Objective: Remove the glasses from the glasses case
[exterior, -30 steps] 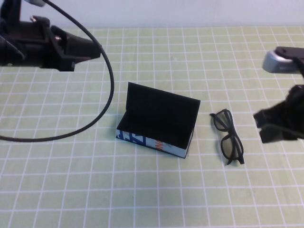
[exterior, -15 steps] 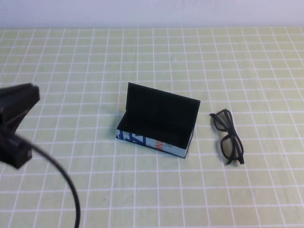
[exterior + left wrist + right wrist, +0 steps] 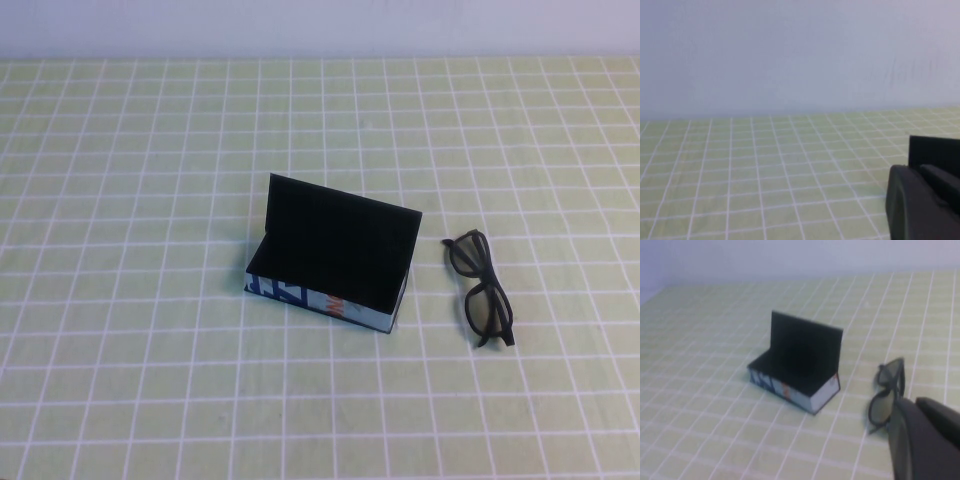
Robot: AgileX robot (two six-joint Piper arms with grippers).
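The glasses case (image 3: 330, 262) stands open in the middle of the mat, black lid upright, pale blue printed side facing me, and its inside looks empty. The black glasses (image 3: 480, 290) lie folded on the mat just to the right of the case, apart from it. Both arms are out of the high view. The right wrist view shows the case (image 3: 797, 362) and the glasses (image 3: 886, 395), with my right gripper (image 3: 927, 440) pulled back and well away from the glasses, holding nothing that I can see. My left gripper (image 3: 925, 200) is far off over bare mat, facing the wall.
A green mat with a white grid (image 3: 150, 350) covers the table. A pale wall (image 3: 320, 25) runs along the far edge. There is open mat on all sides of the case and the glasses.
Both arms have withdrawn from the high view, the right one first and then the left one off the left edge. The case and the glasses have not moved.
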